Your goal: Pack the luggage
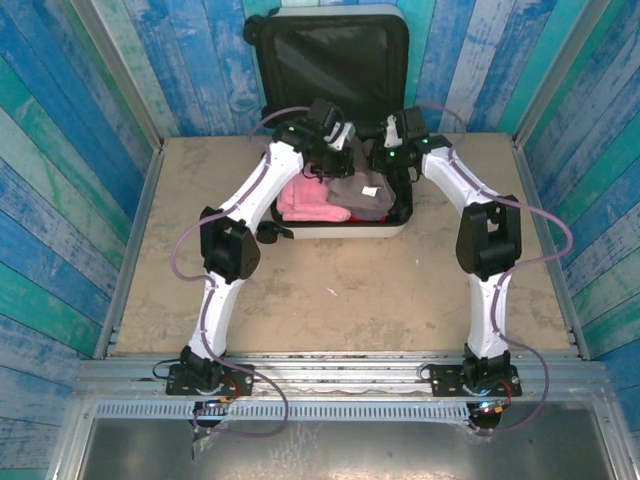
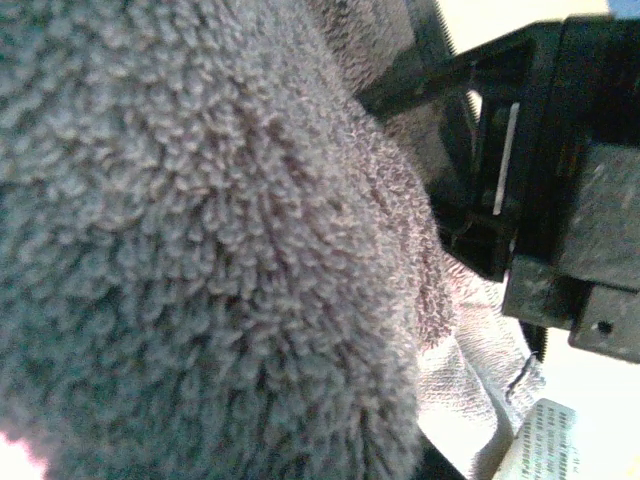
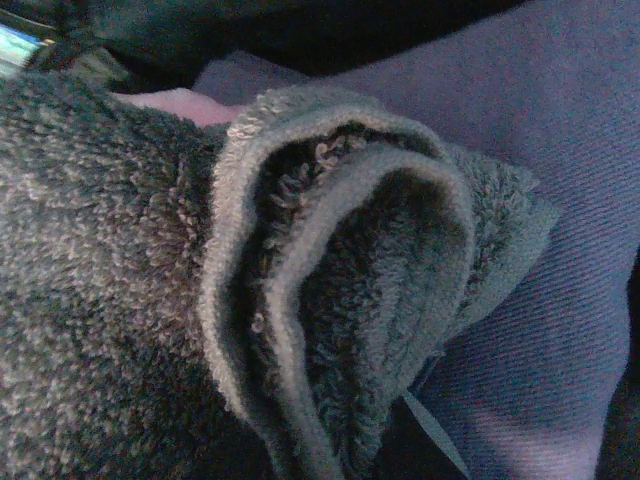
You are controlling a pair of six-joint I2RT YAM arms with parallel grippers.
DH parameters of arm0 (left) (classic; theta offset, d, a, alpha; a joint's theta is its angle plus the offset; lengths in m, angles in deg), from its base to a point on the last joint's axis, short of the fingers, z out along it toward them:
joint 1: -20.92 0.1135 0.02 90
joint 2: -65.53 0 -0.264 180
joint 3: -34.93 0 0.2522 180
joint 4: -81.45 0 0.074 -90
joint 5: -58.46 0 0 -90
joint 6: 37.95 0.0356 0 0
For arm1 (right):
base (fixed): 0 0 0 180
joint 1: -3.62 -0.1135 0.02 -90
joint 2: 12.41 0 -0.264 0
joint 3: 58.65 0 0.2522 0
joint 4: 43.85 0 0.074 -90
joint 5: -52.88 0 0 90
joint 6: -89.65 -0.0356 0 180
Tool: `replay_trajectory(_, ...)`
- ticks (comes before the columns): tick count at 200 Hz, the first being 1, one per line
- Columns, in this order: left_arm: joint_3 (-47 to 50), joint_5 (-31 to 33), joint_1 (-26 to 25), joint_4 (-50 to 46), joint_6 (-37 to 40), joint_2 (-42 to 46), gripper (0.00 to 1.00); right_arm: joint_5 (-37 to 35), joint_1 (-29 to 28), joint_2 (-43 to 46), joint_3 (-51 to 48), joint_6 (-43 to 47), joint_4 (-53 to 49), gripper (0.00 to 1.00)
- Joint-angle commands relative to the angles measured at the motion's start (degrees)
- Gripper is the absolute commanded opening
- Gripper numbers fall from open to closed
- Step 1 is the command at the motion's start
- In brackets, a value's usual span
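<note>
**Top view.** Tabletop [image 1: 330,290] of pale beige, mottled and matt, bare across its near half. Walled at 9, 12 and 3 o'clock by painted planks [image 1: 60,150] in streaky blue and teal, with grey metal posts [image 1: 128,90] at the corners. Along the 6 o'clock edge, a metal rail [image 1: 340,375], and below it a dull grey sheet [image 1: 340,445].

**Writing.** None legible. Small white tag [image 1: 369,190] lying on the grey towel [image 1: 350,180]. Same tag [image 2: 540,445] in the left wrist view, printed with fine lines too blurred to read.

**Task object.** At 12 o'clock on the table, close against the back wall, the luggage [image 1: 340,231], lying open. White hard shell with rounded corners, lid propped upright on the 12 o'clock side. Black fabric lining [image 1: 335,65] facing the arms, black wheel [image 1: 254,26] at the lid's 11 o'clock corner. Inside the lower half, pink towel [image 1: 305,200] at 9 o'clock and grey towel at 3 o'clock, the two touching.

**Grippers.** Both raised, at the 12 o'clock edge of the grey towel: left gripper [image 1: 338,158] and right gripper [image 1: 386,158]. Fingertips hidden by the pile; impossible to tell whether apart or clamped on it.

**Right wrist view.** Folded hem of the grey towel [image 3: 330,300] over smooth violet-tinted cloth [image 3: 570,200].
</note>
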Motion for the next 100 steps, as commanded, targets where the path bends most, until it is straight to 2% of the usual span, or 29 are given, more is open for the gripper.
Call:
replay_trajectory(1,0.5,1.0,0.3,0.1,1.1,-4.1,0.09,2.7,0.8,-2.2,5.3,3.8,-6.2,0.12)
replay_trajectory(21,1.4,5.2,0.6,-0.6,0.5,-3.1,0.08,3.2,1.4,-4.7,10.3,7.2,-10.5,0.34)
replay_trajectory(35,5.0,5.9,0.7,3.3,0.0,0.2,0.24,2.3,1.7,-4.8,12.6,8.9,-12.4,0.47)
replay_trajectory(47,7.2,7.3,0.7,6.0,-0.5,3.1,0.31,1.0,2.0,-3.9,13.5,9.5,-13.0,0.60)
replay_trajectory(51,7.6,7.8,0.7,6.5,-0.6,4.0,0.35,0.7,2.1,-3.5,13.5,9.6,-13.0,0.61)
replay_trajectory(59,7.6,9.4,0.7,6.7,-0.7,5.3,0.51,-0.1,2.2,-2.4,13.5,10.1,-12.9,0.63)
replay_trajectory(67,6.9,11.1,0.6,6.2,-0.6,6.2,0.59,-0.6,2.3,-1.6,13.9,10.4,-13.3,0.64)
replay_trajectory(83,4.8,14.7,0.6,4.5,-0.1,7.8,0.68,-1.8,2.6,0.1,15.2,11.3,-15.0,0.64)
replay_trajectory(100,2.3,18.7,0.6,3.0,-0.3,9.7,0.69,-2.6,2.6,1.6,16.6,12.3,-16.7,0.62)
